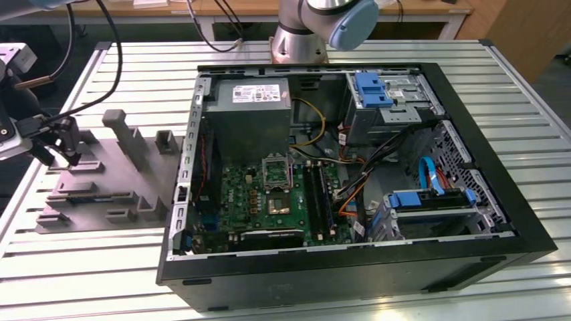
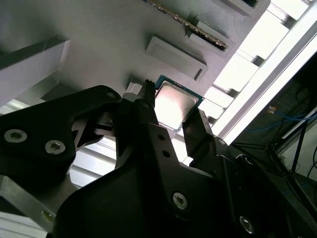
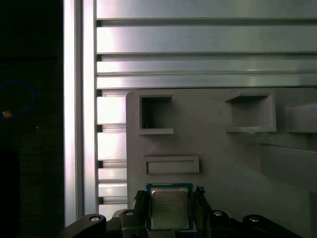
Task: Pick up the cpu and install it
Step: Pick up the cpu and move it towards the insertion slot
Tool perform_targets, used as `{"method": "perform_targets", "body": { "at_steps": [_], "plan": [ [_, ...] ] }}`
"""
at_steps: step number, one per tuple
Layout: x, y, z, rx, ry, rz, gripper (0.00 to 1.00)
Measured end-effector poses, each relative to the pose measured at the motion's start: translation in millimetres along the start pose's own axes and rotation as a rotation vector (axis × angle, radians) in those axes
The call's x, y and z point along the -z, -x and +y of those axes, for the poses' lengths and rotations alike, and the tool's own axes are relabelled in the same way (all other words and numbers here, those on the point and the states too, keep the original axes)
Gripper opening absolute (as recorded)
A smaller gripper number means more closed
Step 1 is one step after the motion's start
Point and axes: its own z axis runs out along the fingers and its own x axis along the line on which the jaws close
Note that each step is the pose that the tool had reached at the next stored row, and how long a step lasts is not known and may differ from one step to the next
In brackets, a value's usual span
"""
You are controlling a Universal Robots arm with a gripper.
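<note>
Claw low over the grey moulded tray, astride the cpu
Upright tray blocks close around; open computer case with grey power supply box well apart toward the exterior view's right, all on a slatted metal table. Closed on the cpu, one finger at each opposite edge; cpu held above the tray beside a raised rectangular block

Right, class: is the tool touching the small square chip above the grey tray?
Yes. In the first wrist view the tool sits astride the chip above the grey tray, with a finger against each opposite edge.
</note>
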Motion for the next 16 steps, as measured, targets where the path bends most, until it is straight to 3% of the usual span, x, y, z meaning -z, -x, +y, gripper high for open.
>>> {"method": "perform_targets", "body": {
  "at_steps": [16],
  "plan": [
    [3.0, 0.1, 0.1, 0.000, -0.0001, 0.0001, 0.47]
  ]
}}
